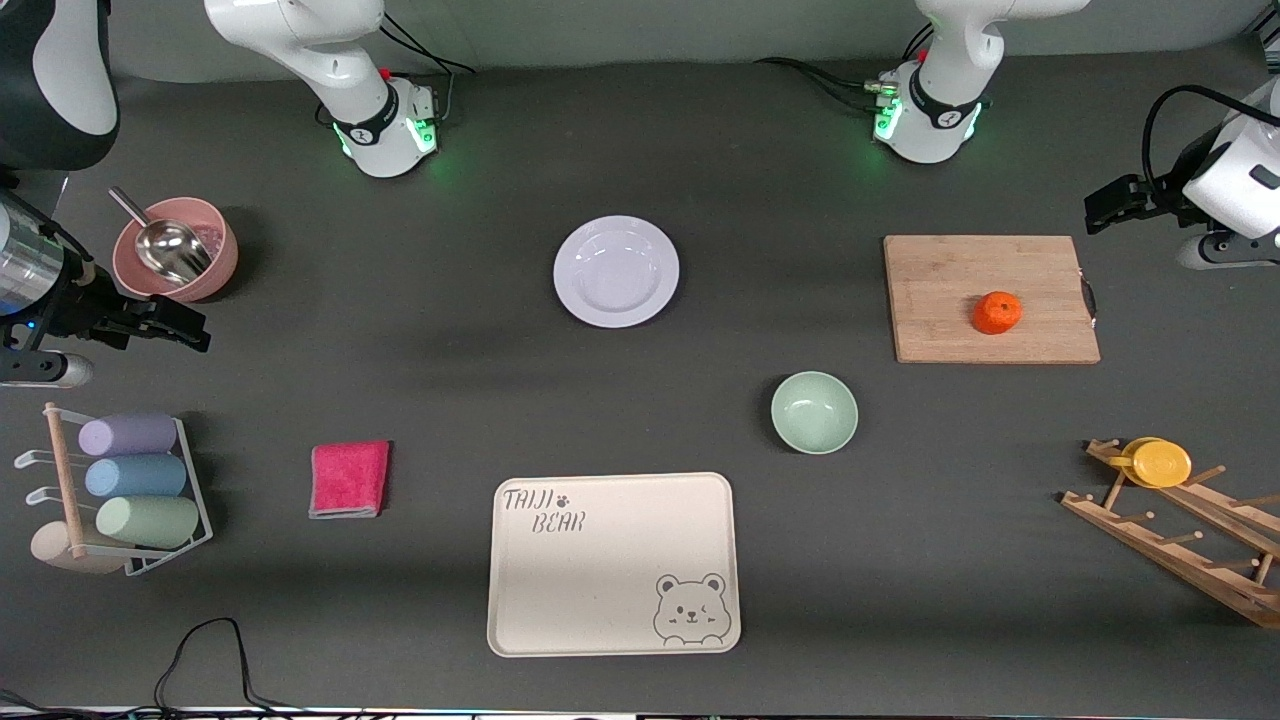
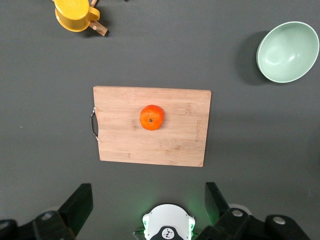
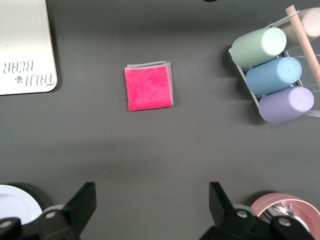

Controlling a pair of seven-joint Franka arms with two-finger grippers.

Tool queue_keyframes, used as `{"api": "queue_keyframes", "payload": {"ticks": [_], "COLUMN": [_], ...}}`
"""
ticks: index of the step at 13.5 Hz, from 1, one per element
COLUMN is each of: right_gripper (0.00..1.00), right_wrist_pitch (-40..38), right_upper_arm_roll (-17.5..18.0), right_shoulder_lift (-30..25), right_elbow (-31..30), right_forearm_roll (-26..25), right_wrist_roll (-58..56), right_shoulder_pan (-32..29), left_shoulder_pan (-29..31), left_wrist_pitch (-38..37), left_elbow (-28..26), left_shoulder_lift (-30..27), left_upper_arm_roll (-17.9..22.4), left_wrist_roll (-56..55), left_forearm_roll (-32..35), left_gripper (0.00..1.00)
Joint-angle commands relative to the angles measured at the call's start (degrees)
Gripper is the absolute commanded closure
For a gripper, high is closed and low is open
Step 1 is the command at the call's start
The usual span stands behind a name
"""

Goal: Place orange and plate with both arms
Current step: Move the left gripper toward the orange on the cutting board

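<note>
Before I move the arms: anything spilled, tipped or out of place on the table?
Nothing stands out. The orange sits on the cutting board, the plate lies flat on the table, and both grippers wait open at the table's ends.

Robot lab: two arms [image 1: 330,80], staged kitchenware

Right hand [image 3: 149,207] hangs spread wide over bare table [image 3: 150,155]; a folded pink cloth [image 3: 148,88] lies between the bear tray [image 3: 22,45] and a rack of pastel cups [image 3: 274,75].
</note>
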Motion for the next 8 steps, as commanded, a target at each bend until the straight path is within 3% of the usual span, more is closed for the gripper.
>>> {"api": "queue_keyframes", "payload": {"ticks": [1,3,5,8], "right_gripper": [0.00,0.00,0.00,0.00], "right_wrist_pitch": [-1.2,-0.1,1.6,1.3], "right_upper_arm_roll": [-2.1,-4.7,-4.6,-3.1], "right_shoulder_lift": [-0.6,0.3,0.6,-0.9], "right_elbow": [0.1,0.1,0.0,0.0], "right_forearm_roll": [1.1,4.0,6.8,6.4], "right_wrist_roll": [0.8,0.7,0.6,0.6], "right_shoulder_pan": [-0.2,-0.2,0.4,-0.3], "left_shoulder_pan": [0.3,0.3,0.3,0.3], "left_wrist_pitch": [-1.7,-2.0,-2.3,-3.0], "left_elbow": [1.7,1.9,2.8,2.9], "left_shoulder_lift": [0.7,1.0,1.6,1.7], "left_upper_arm_roll": [0.0,0.0,0.2,0.0], "left_wrist_roll": [0.9,0.6,0.2,0.4], "left_forearm_roll": [-0.2,0.0,0.3,0.7], "left_gripper": [0.00,0.00,0.00,0.00]}}
